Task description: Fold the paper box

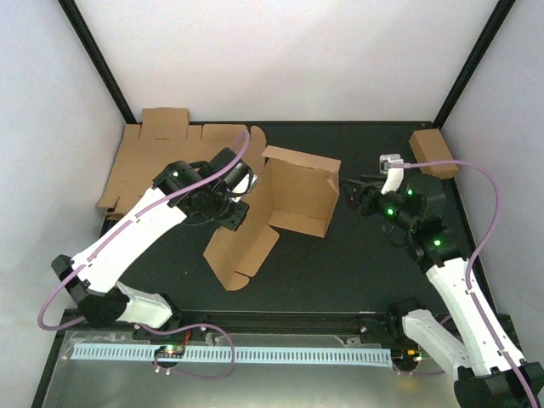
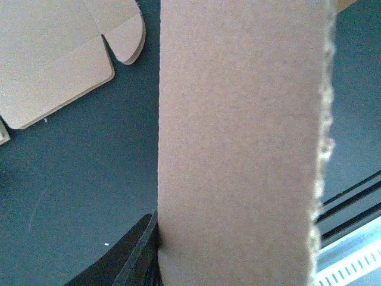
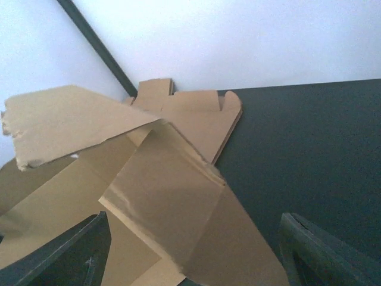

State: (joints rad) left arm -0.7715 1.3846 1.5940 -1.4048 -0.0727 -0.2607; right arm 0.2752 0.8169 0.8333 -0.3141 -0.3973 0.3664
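The paper box (image 1: 293, 194) stands half-formed on the dark table, with one long panel reaching toward the front (image 1: 242, 246). My left gripper (image 1: 241, 202) is at the box's left upright panel. In the left wrist view that panel (image 2: 238, 149) covers the middle of the frame from top to bottom, with one dark finger (image 2: 128, 256) pressed against it and the other finger hidden behind it. My right gripper (image 1: 353, 197) is open at the box's right wall. In the right wrist view its fingers (image 3: 77, 250) stand wide apart around a folded side flap (image 3: 172, 202), without gripping it.
A stack of flat cardboard blanks (image 1: 161, 157) lies at the back left and also shows in the left wrist view (image 2: 53, 59). A small closed brown box (image 1: 433, 153) sits at the back right. A white perforated rail (image 1: 229, 353) runs along the front edge.
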